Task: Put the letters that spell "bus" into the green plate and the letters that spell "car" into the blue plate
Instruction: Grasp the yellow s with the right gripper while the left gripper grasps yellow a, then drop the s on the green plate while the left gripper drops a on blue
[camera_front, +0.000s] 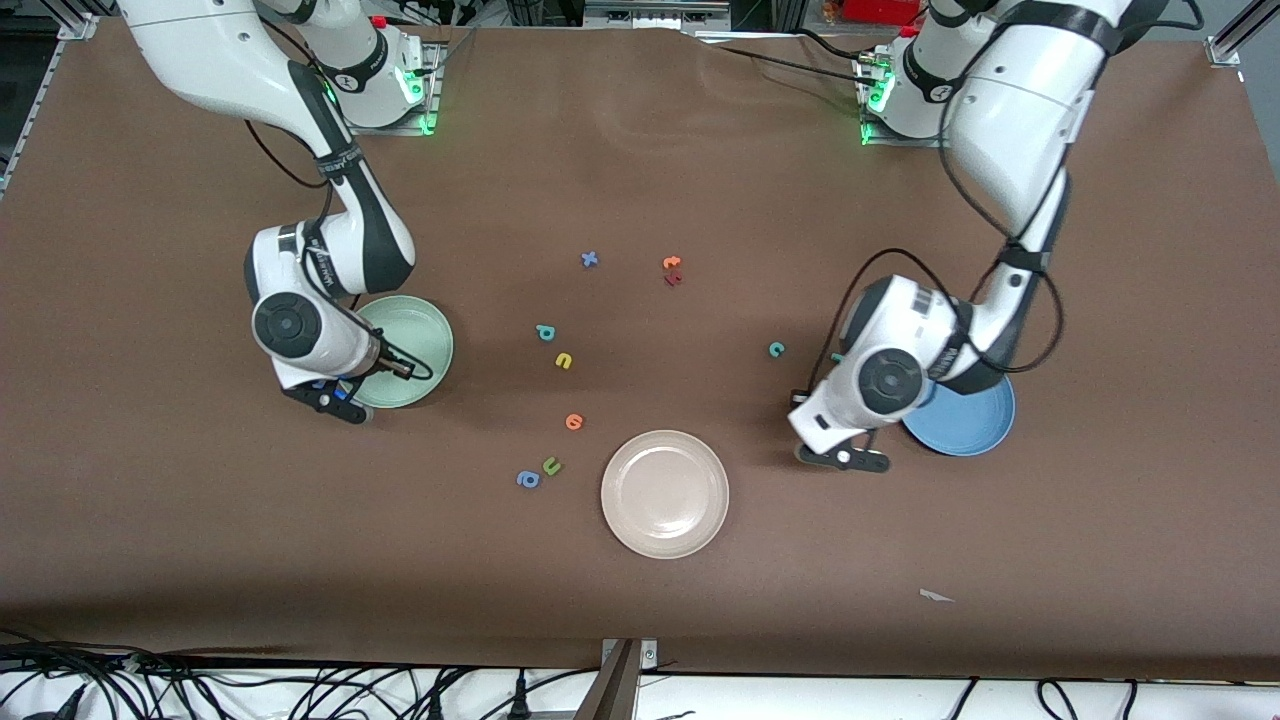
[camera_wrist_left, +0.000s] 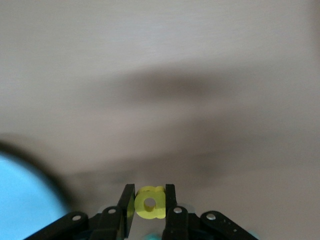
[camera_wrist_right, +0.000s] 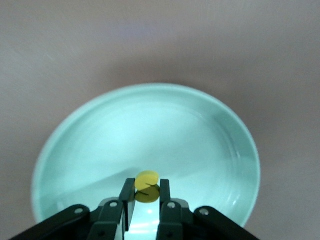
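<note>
left claw (camera_wrist_left: 150, 205) grasping yellow a (camera_wrist_left: 150, 203) beside blue plate (camera_front: 975, 425), right claw (camera_wrist_right: 147, 192) pinching yellow s (camera_wrist_right: 146, 181) over green plate (camera_wrist_right: 90, 150)

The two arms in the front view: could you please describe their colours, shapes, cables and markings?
Both arms are glossy white with rounded shells, black joint sections and round dark-grey caps on the wrist joints. Thin black cables loop loosely along each forearm. Small dark lettering runs along a band near each wrist. The bases glow green. The left gripper and right gripper are black, with flat parallel fingers and silver screws.
</note>
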